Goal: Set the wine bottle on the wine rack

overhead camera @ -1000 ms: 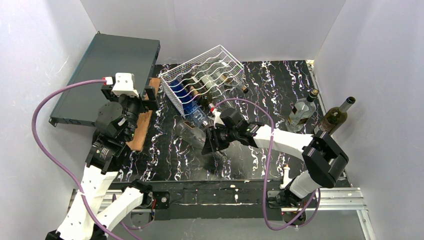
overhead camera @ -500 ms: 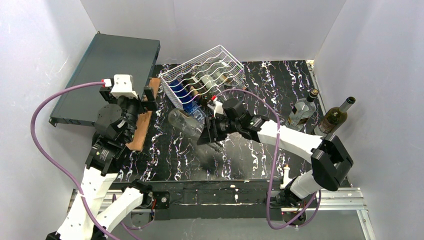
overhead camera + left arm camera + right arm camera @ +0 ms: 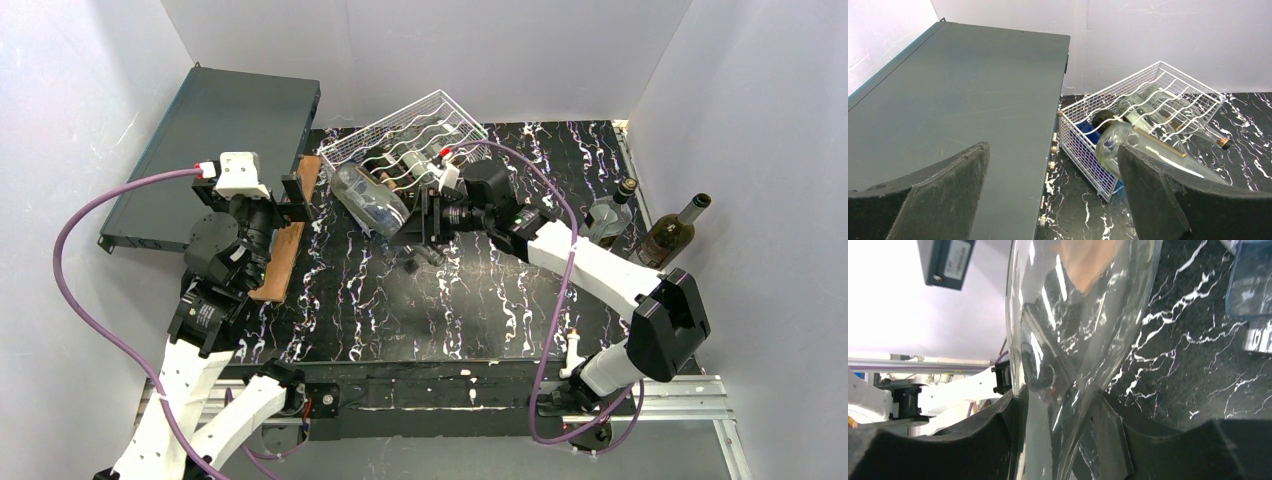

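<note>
The left gripper [image 3: 1053, 155] hangs with jaws wide apart over the edge of the dark grey box [image 3: 958, 100]. Farther in, the right gripper [image 3: 1063, 425] is clamped on the narrow end of a clear wine bottle [image 3: 368, 200], held on its side just at the near face of the white wire wine rack [image 3: 420, 125]

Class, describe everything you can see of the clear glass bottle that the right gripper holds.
The clear glass bottle looks empty, with a wide round body tapering to a shoulder. It lies roughly on its side, raised above the black marbled table, base toward the front of the white wire-grid wine rack. The right gripper clamps its narrower end. Whether it touches the rack is unclear.
</note>
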Robot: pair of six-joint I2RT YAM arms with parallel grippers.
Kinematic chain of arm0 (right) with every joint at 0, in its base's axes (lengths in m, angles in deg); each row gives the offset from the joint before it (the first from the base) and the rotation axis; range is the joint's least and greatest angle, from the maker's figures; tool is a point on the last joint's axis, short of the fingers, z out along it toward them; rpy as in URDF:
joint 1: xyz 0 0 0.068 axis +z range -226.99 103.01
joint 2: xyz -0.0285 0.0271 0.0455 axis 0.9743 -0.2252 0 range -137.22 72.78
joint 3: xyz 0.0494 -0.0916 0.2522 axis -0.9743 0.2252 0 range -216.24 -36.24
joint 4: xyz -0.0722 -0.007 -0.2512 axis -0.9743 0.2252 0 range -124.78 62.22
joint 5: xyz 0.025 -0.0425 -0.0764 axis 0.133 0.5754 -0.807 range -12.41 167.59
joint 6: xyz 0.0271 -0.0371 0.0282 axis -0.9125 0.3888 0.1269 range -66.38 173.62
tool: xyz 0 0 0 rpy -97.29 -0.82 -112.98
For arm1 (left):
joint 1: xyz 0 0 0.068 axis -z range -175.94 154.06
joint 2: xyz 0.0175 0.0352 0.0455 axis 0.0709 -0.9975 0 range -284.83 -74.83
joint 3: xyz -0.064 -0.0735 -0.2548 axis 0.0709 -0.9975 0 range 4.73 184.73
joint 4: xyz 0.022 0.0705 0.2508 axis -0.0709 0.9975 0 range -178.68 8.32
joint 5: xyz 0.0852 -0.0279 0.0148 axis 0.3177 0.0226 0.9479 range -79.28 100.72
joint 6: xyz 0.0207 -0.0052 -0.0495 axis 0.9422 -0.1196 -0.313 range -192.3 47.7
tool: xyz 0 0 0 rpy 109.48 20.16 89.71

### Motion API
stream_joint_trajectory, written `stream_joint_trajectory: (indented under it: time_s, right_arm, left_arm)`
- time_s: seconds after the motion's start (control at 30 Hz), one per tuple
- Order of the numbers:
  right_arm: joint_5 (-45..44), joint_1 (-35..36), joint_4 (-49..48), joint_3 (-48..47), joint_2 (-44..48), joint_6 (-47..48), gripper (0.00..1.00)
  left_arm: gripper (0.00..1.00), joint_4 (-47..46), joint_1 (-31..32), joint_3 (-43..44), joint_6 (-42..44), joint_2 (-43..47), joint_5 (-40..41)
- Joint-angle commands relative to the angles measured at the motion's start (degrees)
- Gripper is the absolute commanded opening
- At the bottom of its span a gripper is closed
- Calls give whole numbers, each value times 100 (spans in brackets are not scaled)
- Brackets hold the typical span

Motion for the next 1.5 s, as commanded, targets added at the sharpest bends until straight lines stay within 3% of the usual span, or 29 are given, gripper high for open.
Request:
stream_joint_trajectory:
  time_s: [0.0,0.8,1.47]
  right_arm:
    - [330,-183,-1621,-836,123,44,1]
    - [337,-635,-1867,-2626,-2099,586,1]
    - [59,-639,-2238,-3004,-2796,537,1]
  left_arm:
    - [99,-164,-2,5,46,64,96]
    - [99,-105,-3,58,-11,75,10]
    - [99,-87,-1,71,-29,94,3]
